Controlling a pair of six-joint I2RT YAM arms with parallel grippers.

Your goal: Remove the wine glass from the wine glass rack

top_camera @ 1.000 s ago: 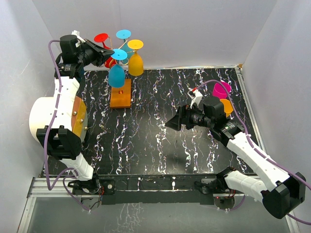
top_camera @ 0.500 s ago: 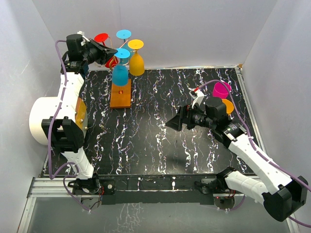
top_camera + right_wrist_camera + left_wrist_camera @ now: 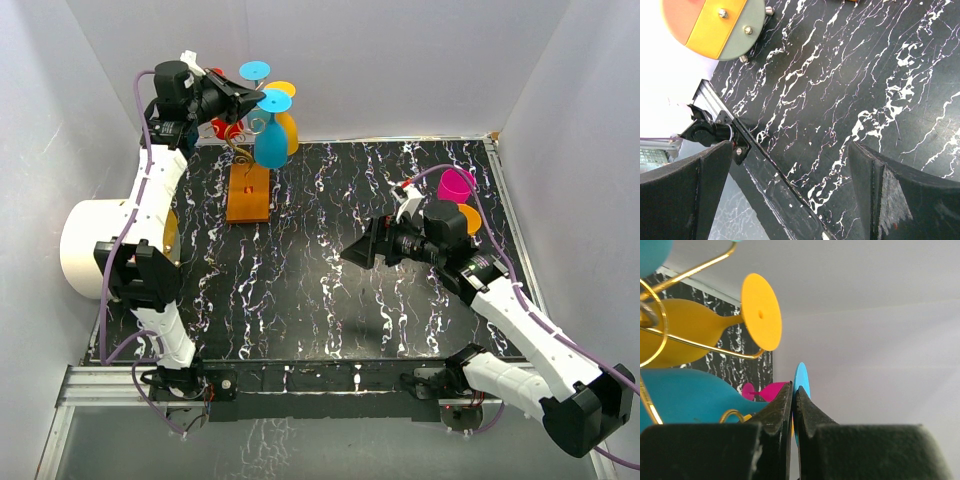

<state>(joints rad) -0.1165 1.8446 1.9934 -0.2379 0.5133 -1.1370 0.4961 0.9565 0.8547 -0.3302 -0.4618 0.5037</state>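
Note:
The wine glass rack is a gold wire stand (image 3: 241, 150) on an orange-brown wooden base (image 3: 249, 193) at the back left. My left gripper (image 3: 247, 98) is shut on the round foot (image 3: 801, 382) of an upside-down blue wine glass (image 3: 270, 143) and holds it just right of the stand's stem. Whether the glass is free of the wire arms I cannot tell. Yellow (image 3: 289, 122), red (image 3: 222, 126) and light-blue (image 3: 254, 70) glasses hang on the rack. In the left wrist view the gold wire (image 3: 690, 272) and the yellow glass (image 3: 687, 335) are close by. My right gripper (image 3: 356, 252) is open and empty above mid-table.
A magenta glass (image 3: 456, 184) and an orange glass (image 3: 467, 217) stand on the table behind the right arm. A large white cylinder (image 3: 92, 246) sits at the left edge, its end showing in the right wrist view (image 3: 715, 22). White walls enclose the black marbled table (image 3: 330, 290).
My left gripper has moved right and slightly up with the blue glass, carrying its bowl from over the base's left side to the right of the stem. The right arm has barely moved.

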